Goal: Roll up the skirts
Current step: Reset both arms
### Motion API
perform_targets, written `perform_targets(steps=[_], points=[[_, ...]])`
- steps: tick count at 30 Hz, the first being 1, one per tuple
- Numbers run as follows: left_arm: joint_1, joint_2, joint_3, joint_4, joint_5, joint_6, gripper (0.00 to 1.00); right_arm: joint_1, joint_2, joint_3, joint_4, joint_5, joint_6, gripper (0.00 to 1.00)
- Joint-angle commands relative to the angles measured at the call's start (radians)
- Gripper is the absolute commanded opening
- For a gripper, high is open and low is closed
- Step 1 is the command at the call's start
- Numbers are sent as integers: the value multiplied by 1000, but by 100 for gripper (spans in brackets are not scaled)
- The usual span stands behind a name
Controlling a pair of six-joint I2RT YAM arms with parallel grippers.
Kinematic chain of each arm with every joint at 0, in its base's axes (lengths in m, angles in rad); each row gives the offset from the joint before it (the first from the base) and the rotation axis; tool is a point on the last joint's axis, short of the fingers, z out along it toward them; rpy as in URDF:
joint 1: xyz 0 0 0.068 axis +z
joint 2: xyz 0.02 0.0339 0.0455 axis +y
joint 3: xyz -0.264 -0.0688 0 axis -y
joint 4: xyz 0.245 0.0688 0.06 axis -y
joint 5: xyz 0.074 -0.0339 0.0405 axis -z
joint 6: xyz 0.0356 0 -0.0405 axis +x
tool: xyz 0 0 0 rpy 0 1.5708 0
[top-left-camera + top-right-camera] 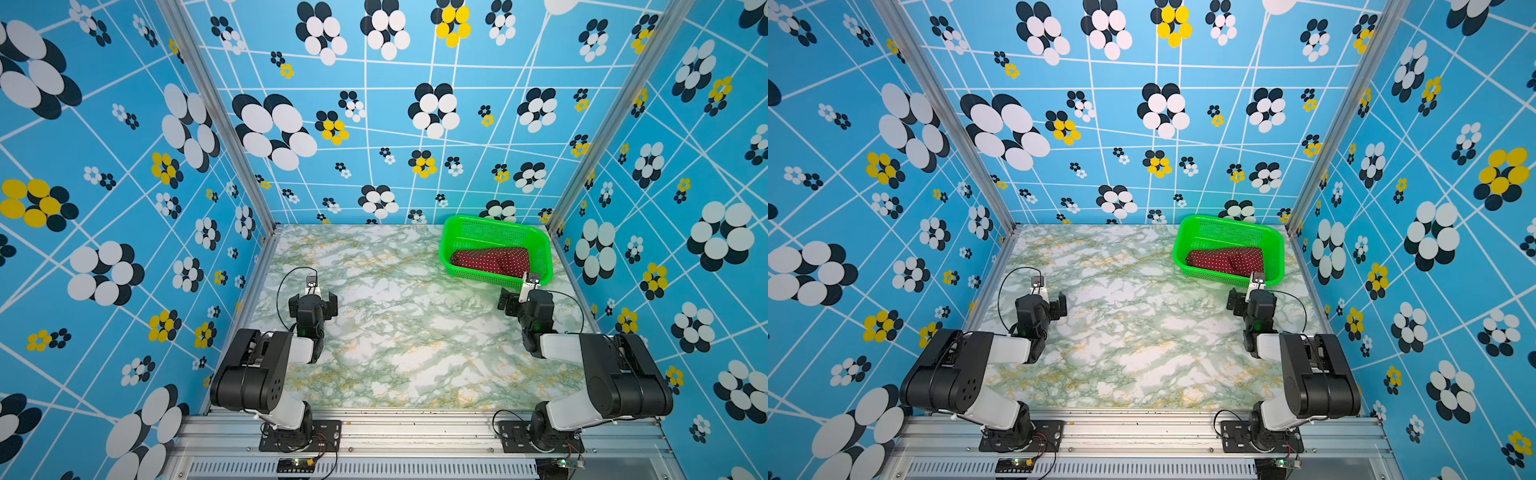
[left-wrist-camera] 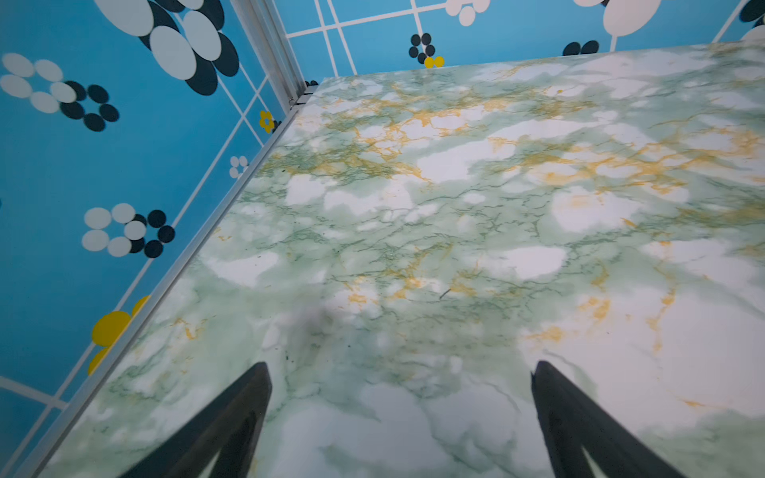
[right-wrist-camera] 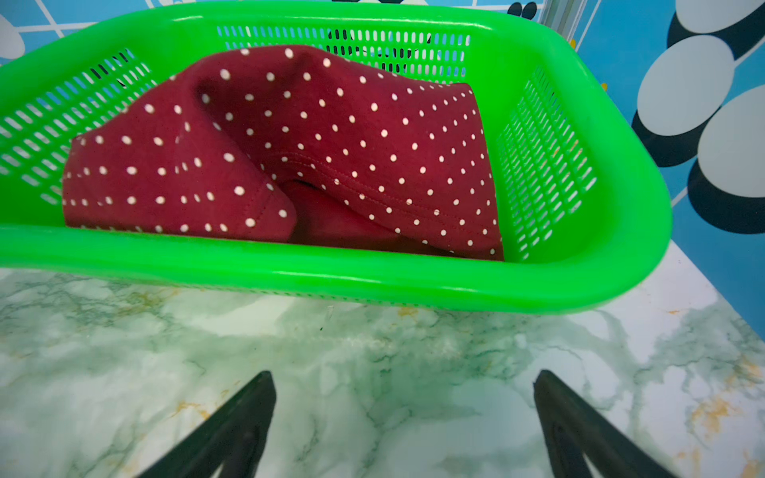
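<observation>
Pictured the dark red, white-dotted skirt (image 1: 490,261) (image 1: 1225,259) bunched in loose folds inside a green basket (image 1: 496,222), at about one o'clock on the marble-patterned table (image 1: 395,332) in both top views. Caught the right gripper (image 3: 401,374) with jaws spread wide and gripping nothing, over the table just short of the basket's near rim. Placed the skirt at twelve o'clock from that gripper, behind the rim and apart from it. Showed the left gripper (image 2: 401,366) likewise wide open and empty, over bare table toward nine o'clock. Put the skirt at roughly two o'clock from it, well apart, touched by neither gripper.
</observation>
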Motion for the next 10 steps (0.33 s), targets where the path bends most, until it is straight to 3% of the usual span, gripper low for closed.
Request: perform_targets(steps=[1, 10], points=[[10, 12, 2, 103, 43, -32, 100, 7, -4, 11, 20, -14, -16, 99], [-10, 7, -11, 121, 33, -13, 100, 13, -4, 11, 21, -30, -30, 99]])
